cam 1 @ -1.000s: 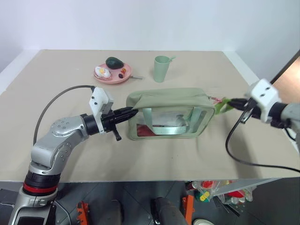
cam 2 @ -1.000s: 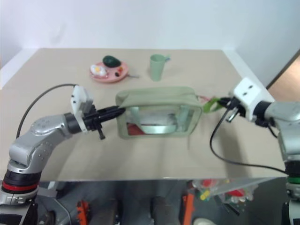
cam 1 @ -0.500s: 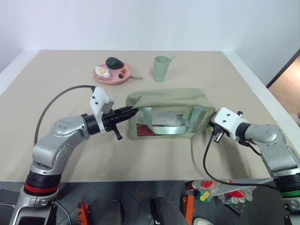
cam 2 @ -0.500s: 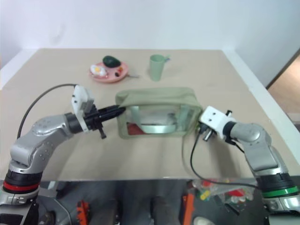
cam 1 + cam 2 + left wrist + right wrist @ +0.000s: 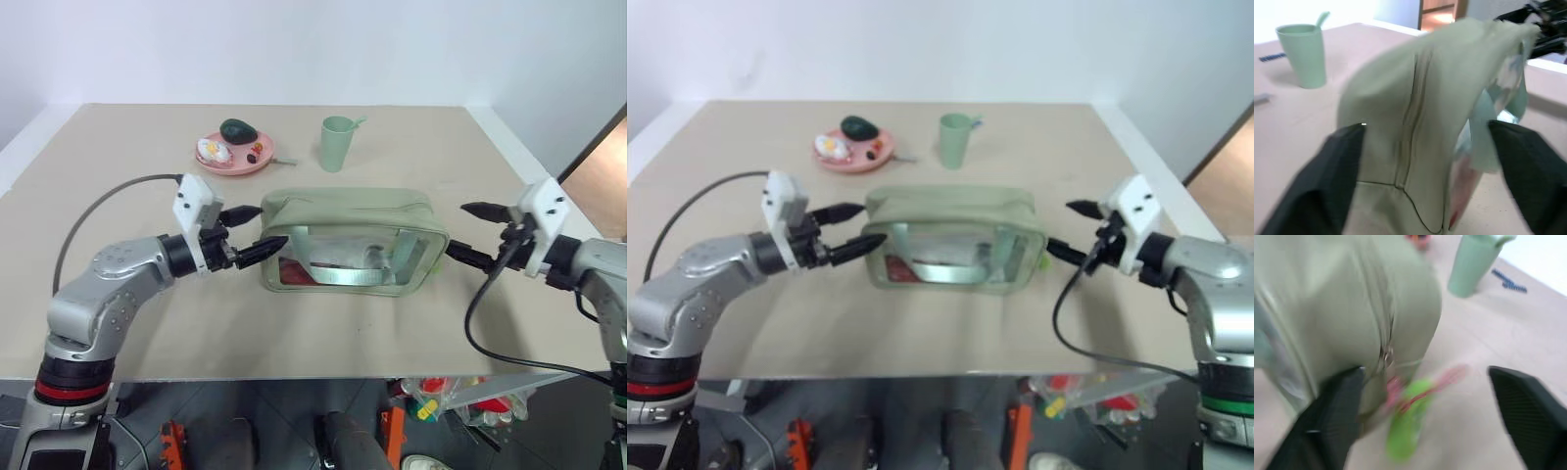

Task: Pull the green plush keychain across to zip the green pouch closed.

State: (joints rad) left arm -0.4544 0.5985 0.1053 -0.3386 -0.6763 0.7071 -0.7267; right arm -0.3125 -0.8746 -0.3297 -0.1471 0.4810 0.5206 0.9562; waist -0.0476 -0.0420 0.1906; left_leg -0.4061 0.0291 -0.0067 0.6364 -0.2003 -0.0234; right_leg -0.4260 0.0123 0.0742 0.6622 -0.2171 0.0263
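- Both claws are sitting released right now: your left gripper (image 5: pixel 251 227) is spread wide at the left end of the green pouch (image 5: pixel 348 235), one finger behind the corner and one in front, and your right gripper (image 5: pixel 473 233) is gaping just off the right end, gripping nothing.
- Your target, the green plush keychain (image 5: pixel 1406 425), is dangling at the pouch's right end on its reddish cord, lying on the table (image 5: pixel 294 323) between the right fingers in the right wrist view. From the head views it's mostly tucked behind the pouch corner.
- My read is the zip is looking run all the way to that end; the seam in the left wrist view is looking shut, though it's blurry, so I can't swear to it.
- If you're checking it, you're wanting the left claw pinning the pouch corner first so the bag isn't sliding.
- Going back for the plush, aim for the fuzzy body, not the thin cord, and be pulling straight along the zipper line.
- Keep clear of the pale green cup (image 5: pixel 337 143) and the pink plate (image 5: pixel 235 162) behind; they're well apart from the pouch.
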